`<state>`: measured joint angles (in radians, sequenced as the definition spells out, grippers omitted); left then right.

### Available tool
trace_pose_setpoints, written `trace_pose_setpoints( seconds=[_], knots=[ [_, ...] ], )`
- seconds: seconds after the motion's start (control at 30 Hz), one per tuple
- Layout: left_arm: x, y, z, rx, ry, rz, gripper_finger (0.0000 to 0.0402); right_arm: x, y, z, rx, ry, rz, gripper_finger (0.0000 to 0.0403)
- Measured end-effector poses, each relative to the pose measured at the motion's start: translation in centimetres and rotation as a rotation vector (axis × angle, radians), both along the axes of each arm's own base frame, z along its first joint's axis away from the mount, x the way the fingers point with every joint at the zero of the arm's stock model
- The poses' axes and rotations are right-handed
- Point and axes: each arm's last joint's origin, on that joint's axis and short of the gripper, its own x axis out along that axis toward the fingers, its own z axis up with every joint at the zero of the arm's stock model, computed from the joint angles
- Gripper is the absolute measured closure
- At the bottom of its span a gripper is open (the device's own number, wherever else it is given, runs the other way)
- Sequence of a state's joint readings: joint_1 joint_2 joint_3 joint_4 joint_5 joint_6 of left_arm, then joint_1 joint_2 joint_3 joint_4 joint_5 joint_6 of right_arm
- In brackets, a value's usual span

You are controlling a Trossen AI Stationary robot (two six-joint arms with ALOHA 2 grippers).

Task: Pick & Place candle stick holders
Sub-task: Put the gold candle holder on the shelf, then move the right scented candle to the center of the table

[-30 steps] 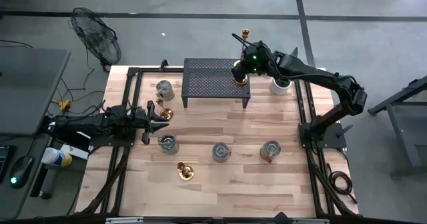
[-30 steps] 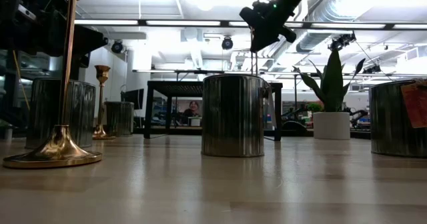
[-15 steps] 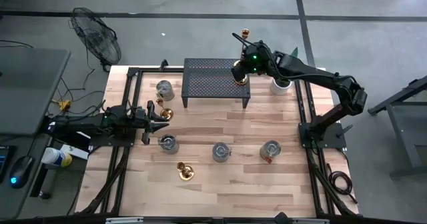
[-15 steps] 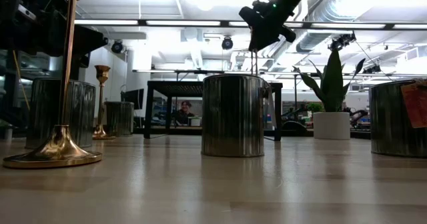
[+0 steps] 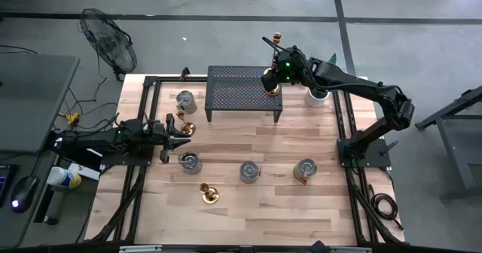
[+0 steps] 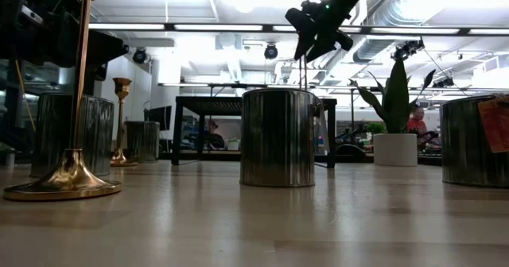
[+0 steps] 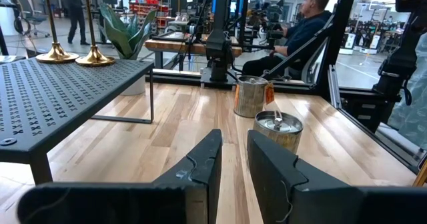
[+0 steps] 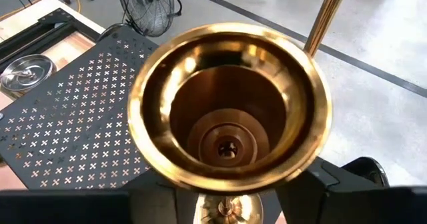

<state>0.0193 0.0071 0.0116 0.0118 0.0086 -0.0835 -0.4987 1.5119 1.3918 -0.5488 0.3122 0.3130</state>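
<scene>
Over at the far end, the right gripper (image 5: 270, 80) was found hung above the right end of the black mesh rack (image 5: 233, 95), angled downward. Its fingers (image 8: 155, 199) were seen spread to either side of a slender stem, not pinching it. That stem belonged to the gold candle stick holder (image 8: 227, 104), whose flared cup was looked into from directly above in the right wrist view. The holder was stood upright on the rack's top, and by the look of it a release was being made there; that is a judgement. The angled hold was likely chosen so that the base could be set flat and the fingers lifted clear without the cup being knocked.

Just beside it on the same end of the rack, a second holder (image 8: 327, 14) was stood, taller, its stem passing close by the cup. So close a neighbour made a careful, vertical withdrawal advisable.

Two pieces were left on the wooden table (image 5: 301, 215): a third holder (image 5: 186, 126) just beside the left gripper (image 5: 183, 138), and a fourth holder (image 5: 208, 194) nearer the front edge. The task was judged to be about half done.

The left gripper was parked low at the left side, its fingers drawn nearly together with only a slim gap and nothing between them. Metal tins (image 5: 249, 170) were scattered across the table, one of them close to the rack's left end, and a potted plant (image 5: 316, 96) was stood just beyond the rack's right end, near the working arm.
</scene>
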Motion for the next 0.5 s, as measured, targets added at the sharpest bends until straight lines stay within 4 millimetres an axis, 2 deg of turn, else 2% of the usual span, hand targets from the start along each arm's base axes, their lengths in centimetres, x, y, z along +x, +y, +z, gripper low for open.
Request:
trace_pose_setpoints(
  seconds=[0.23,0.5],
  knots=[
    [0.0,0.0,0.0,0.000,0.000,0.000,0.0330,-0.2,0.4,0.3,0.007,-0.013,0.020,0.0216],
    [0.0,0.0,0.0,0.000,0.000,0.000,0.0330,-0.8,1.6,0.6,0.050,0.028,0.063,0.0210]
  ],
)
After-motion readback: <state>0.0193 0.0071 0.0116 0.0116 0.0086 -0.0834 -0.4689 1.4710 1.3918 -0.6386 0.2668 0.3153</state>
